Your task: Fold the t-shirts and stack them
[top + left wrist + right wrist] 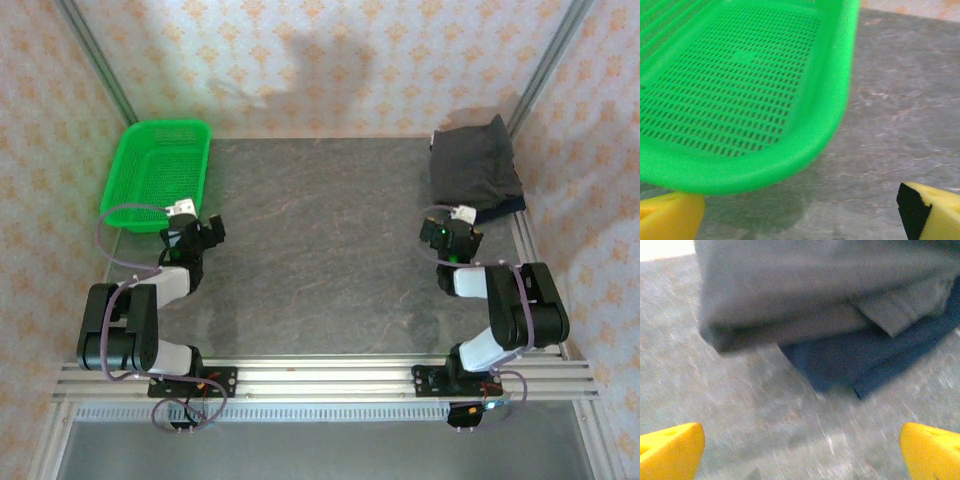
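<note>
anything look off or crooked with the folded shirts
Slightly. The navy shirt pokes out from under the dark grey shirt at its near right corner, so their edges do not line up. Nothing else stands out.

**A robotics lab test cell**

Two robot arms, the left arm and the right arm, are bolted to aluminium rails along the near edge of a grey, stone-patterned table. Slanting metal frame posts rise at the far corners. Flower-patterned walls close the left, far and right sides like a booth. The props look staged: a green mesh basket far left, folded t-shirts far right.
</note>
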Action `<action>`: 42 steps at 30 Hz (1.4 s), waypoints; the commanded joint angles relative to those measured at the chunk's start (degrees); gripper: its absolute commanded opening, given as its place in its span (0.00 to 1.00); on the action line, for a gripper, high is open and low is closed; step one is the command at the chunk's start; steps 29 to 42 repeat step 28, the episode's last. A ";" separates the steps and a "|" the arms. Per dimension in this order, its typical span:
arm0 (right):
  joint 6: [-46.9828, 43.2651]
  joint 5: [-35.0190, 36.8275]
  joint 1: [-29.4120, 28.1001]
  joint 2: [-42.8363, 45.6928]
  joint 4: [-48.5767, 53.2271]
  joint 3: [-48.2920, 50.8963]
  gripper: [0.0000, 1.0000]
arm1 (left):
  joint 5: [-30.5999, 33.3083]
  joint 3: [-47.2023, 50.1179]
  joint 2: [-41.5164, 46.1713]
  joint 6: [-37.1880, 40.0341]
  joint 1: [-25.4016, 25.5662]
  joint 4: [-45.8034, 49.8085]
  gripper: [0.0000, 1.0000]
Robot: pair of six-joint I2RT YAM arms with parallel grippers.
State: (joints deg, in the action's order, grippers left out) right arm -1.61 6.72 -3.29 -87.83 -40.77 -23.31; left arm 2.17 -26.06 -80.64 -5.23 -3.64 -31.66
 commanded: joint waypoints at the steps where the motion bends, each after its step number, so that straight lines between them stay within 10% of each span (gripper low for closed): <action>1: -0.50 0.27 0.79 -0.17 -6.81 0.16 0.99 | -3.74 1.49 -1.57 3.26 1.97 -7.73 1.00; 42: -0.42 -1.45 1.33 0.55 -5.28 -0.07 0.99 | 1.16 1.37 -5.15 6.21 5.83 -10.28 1.00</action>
